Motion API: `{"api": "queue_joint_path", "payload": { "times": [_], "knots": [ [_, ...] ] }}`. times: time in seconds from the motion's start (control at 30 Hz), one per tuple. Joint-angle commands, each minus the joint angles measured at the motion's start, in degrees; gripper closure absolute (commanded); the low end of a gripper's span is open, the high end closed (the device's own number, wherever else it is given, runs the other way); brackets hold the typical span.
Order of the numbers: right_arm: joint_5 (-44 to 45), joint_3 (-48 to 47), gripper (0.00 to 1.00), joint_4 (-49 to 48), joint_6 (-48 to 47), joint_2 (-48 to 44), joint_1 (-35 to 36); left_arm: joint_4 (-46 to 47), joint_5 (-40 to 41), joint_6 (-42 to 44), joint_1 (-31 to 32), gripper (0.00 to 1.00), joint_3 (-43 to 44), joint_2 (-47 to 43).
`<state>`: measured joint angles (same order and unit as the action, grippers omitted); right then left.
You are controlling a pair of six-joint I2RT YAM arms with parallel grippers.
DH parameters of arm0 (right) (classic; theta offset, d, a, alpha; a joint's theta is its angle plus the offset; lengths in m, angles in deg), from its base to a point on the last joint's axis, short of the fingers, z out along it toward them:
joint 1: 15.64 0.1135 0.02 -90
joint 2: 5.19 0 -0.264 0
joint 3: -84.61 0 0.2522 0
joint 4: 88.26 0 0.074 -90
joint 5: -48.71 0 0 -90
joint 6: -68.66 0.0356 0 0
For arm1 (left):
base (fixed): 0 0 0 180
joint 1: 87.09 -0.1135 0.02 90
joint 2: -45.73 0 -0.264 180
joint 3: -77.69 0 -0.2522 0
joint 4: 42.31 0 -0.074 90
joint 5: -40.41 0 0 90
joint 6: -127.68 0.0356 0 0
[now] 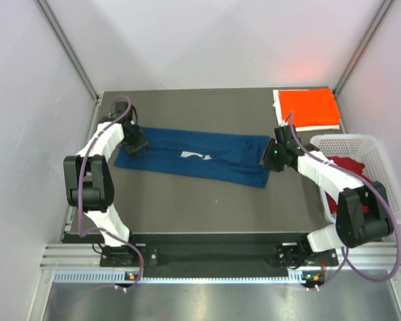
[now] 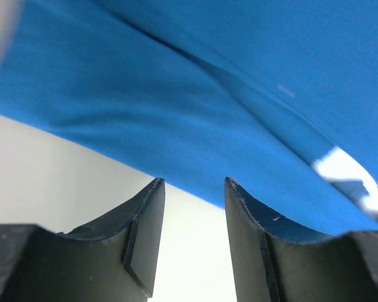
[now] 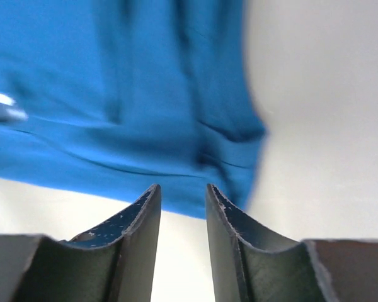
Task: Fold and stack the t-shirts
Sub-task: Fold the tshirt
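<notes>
Blue t-shirt lies across the middle of the table, folded lengthwise into a long band with its white print facing up. An orange shirt sits folded flat at the far right corner. A red shirt is bunched inside the basket at the right edge.

The left gripper is low over the band's left end and the right gripper is low over its right end. In both wrist views the fingers stand parted with bare table showing between them, so neither holds anything. The cloth's near edge lies just beyond the tips.

The cloth looks thin, light and limp. It will likely sag and slide on itself rather than keep a shape. A hold through all layers at an end corner, near the edge, seems best. A bite on the top layer alone would probably peel the fold open. Lifting both ends together should keep the band taut enough to fold across without wrinkling. The right end shows a few creases near its hem, so a firm, deep bite there would be wise.
</notes>
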<state>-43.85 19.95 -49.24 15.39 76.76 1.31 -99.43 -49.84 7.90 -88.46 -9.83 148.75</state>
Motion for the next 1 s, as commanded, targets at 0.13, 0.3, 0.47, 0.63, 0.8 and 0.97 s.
{"api": "queue_joint_path", "payload": {
  "times": [0.13,0.3,0.47,0.63,0.8,0.97],
  "knots": [
    [2.0,-8.0,0.60,-3.3,11.5,3.2,6.0,3.5,-6.5,1.7,7.5,0.52,-4.4,-8.3],
    [4.0,-10.7,0.59,-6.1,19.7,11.5,8.7,4.4,-6.0,3.0,8.3,0.52,-7.2,-10.5],
    [7.0,-13.3,0.58,-8.3,23.5,16.9,10.5,5.7,-6.8,3.2,8.6,0.52,-8.8,-11.3],
    [9.1,-15.0,0.58,-8.2,24.3,19.5,11.1,5.9,-7.0,3.1,8.7,0.52,-8.9,-11.9],
    [10.0,-15.5,0.58,-8.4,24.6,20.7,11.1,6.1,-7.1,3.0,8.8,0.53,-8.9,-12.1],
    [10.0,-16.5,0.58,-7.5,25.3,22.3,11.1,5.9,-6.9,3.1,8.9,0.53,-8.8,-12.2]
  ]
}}
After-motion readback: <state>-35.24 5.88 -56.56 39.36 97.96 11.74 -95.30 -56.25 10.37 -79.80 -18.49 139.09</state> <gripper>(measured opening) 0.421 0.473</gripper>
